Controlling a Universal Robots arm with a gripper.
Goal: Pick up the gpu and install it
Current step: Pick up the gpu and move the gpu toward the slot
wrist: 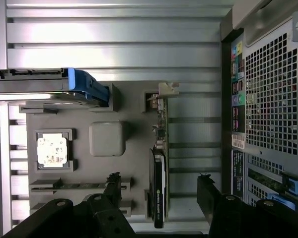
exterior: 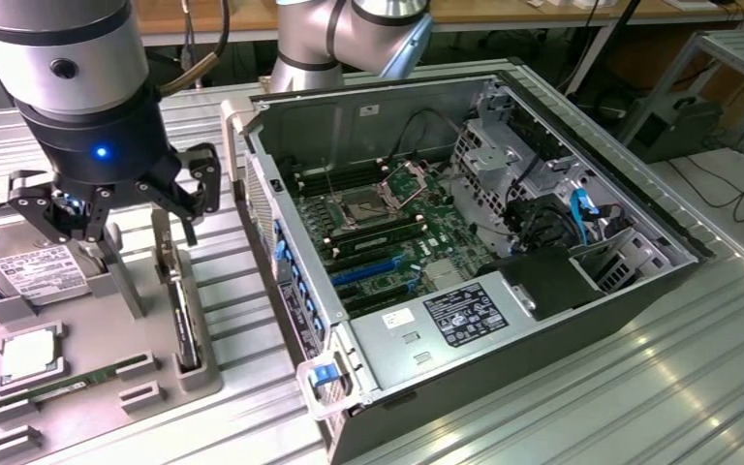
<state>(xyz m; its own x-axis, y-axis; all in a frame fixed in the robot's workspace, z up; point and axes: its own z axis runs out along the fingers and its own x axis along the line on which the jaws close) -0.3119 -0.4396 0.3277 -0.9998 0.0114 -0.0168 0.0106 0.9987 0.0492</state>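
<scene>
Ribbed aluminium worktop (exterior: pixel 631 387) (wrist: pixel 114 39) carrying a moulded grey parts tray (exterior: pixel 101 334) (wrist: pixel 89 106) and, just beside it, an open computer case (exterior: pixel 502 407) (wrist: pixel 273 99) lying on its side.

Tray contents: the gpu (exterior: pixel 186 325) (wrist: pixel 159 168), a flat green card with a black cooler on one face, stands on edge in a slot along the tray edge facing the case. A silver boxy hard drive (exterior: pixel 36 271) (wrist: pixel 39 82) with a white label and a blue end piece sits at the tray end away from the case, under the arm. A square silver processor (exterior: pixel 30 354) (wrist: pixel 52 150) lies flat in its recess. A slim green memory stick (exterior: pixel 75 383) (wrist: pixel 72 186) lies in a narrow groove near the end opposite the hard drive.

Case contents: a green motherboard (exterior: pixel 398 232) with a square metal socket (exterior: pixel 365 205), blue expansion slots (exterior: pixel 372 271) and a blue cable (exterior: pixel 579 218). Its rear wall is perforated metal.

The black pincer (exterior: pixel 120 228) (wrist: pixel 160 182) hangs above the tray, jaws wide apart. In the wrist view one finger stands on each side of the gpu, neither touching it.
</scene>
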